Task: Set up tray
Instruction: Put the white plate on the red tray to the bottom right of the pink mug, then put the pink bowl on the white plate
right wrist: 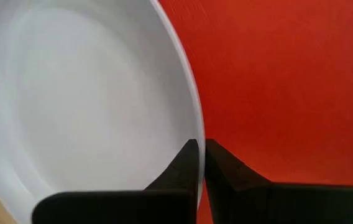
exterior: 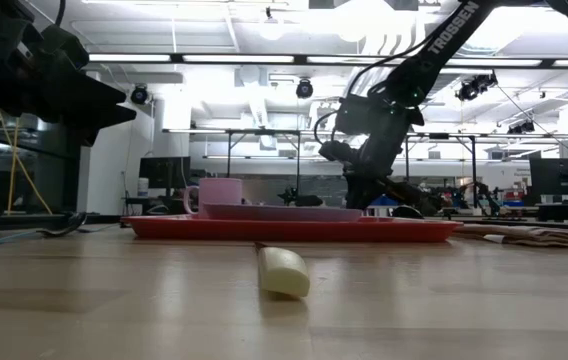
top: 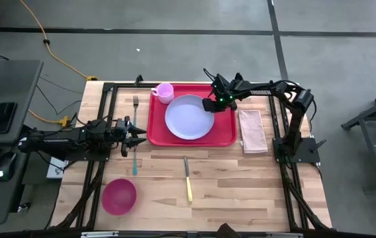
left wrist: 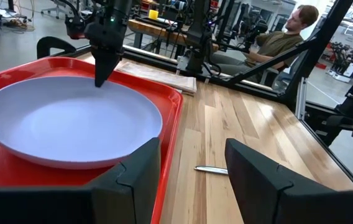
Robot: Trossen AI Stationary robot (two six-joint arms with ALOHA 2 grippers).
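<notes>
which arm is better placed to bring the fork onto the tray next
Probably left. The left gripper is open beside the fork, just off the tray. The right gripper is across the tray, pinching the plate rim.

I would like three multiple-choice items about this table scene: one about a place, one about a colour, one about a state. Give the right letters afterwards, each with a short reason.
1. Where does the fork lie?
A. on the table left of the tray
B. inside the pink bowl
C. on the napkin

2. What colour is the knife's handle?
A. red
B. yellow
C. black

3. What is the right hand doing?
A. hanging open over the napkin
B. closed on the rim of the plate
C. holding the pink cup

Answers: 1 A, the high view shows the fork on bare wood beside the tray. 2 B, the handle looks pale yellow. 3 B, the right wrist view shows both fingers pinching the plate's edge.
</notes>
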